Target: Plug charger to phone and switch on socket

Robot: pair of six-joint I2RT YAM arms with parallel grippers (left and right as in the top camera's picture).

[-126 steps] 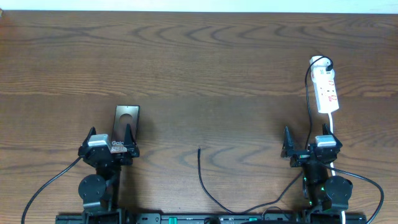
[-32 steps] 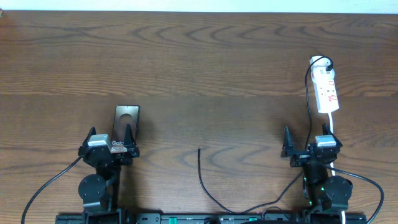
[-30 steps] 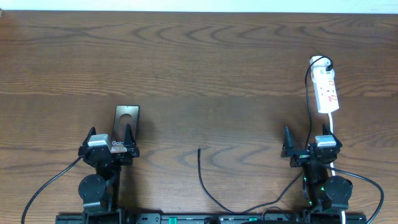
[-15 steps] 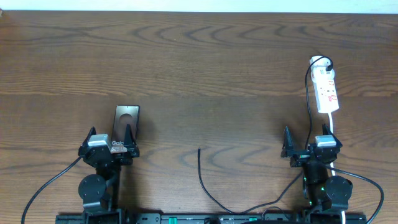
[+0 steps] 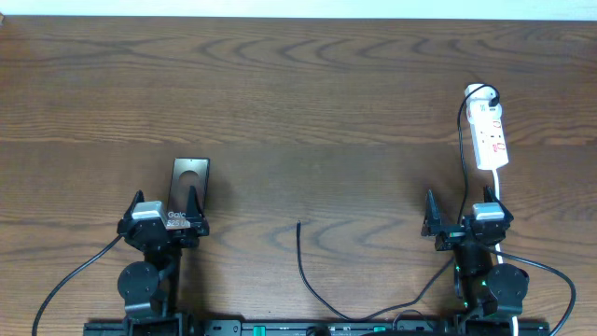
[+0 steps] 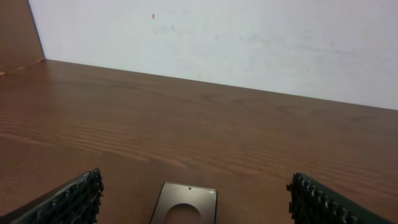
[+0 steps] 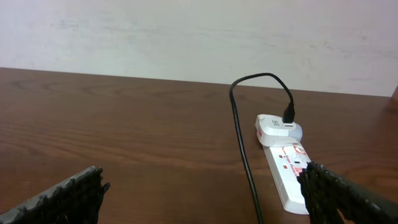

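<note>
The phone (image 5: 190, 175) is shown flat between the left gripper's (image 5: 167, 196) spread, empty fingers, presumably staged for grasping. The charger (image 5: 303, 271) lies to its right and the socket (image 5: 491, 137) farther right (right gripper (image 5: 458, 201) likewise agape).

Soft, even light from above fills all three views, bright enough to show the grain of the bench (image 5: 298, 93) clearly. In the wrist views a pale sheen lies on the wood toward the white wall (image 6: 249, 37), and the socket (image 7: 286, 168) casts only a thin, faint shadow. The overhead picture is coarse, and the small lettering on the phone (image 5: 182, 187) reads blurred.
</note>
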